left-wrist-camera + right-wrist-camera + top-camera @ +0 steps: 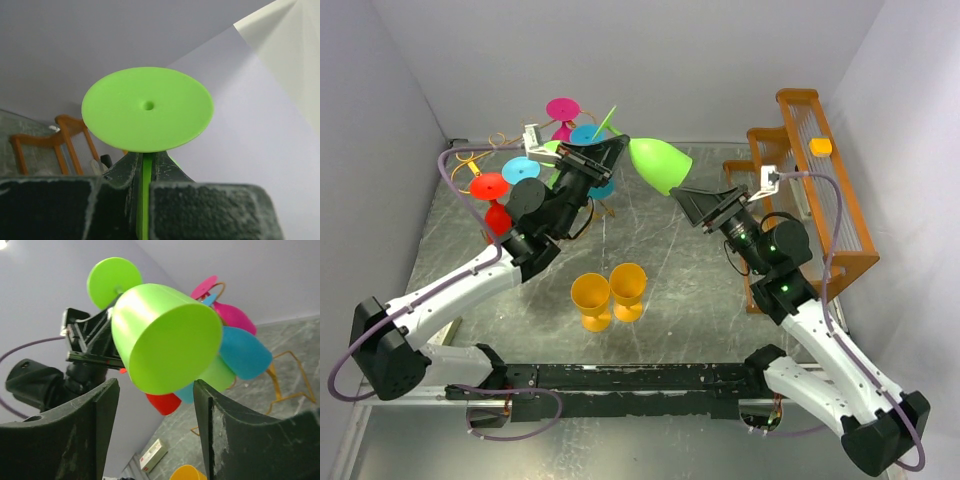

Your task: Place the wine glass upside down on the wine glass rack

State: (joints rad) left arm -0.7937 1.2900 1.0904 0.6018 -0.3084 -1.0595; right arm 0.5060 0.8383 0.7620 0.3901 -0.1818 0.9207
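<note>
The lime-green wine glass [658, 164] hangs in the air on its side over the back middle of the table. My left gripper [612, 152] is shut on its thin stem [144, 186], just behind the round foot [147, 107]. The bowl [165, 337] points at my right gripper [686, 201], which is open. Its fingers [95, 430] flank the bowl's mouth without touching it. The wine glass rack [466, 163], a thin gold wire stand, is at the back left behind my left gripper. Pink [563, 109], blue [520, 170] and red [488, 186] glasses hang on it.
Two orange-yellow glasses [610, 295] stand upright side by side on the table's near middle. A bulky wooden slatted rack [825, 210] fills the right side behind my right arm. A small white box [153, 454] lies on the table by the wall.
</note>
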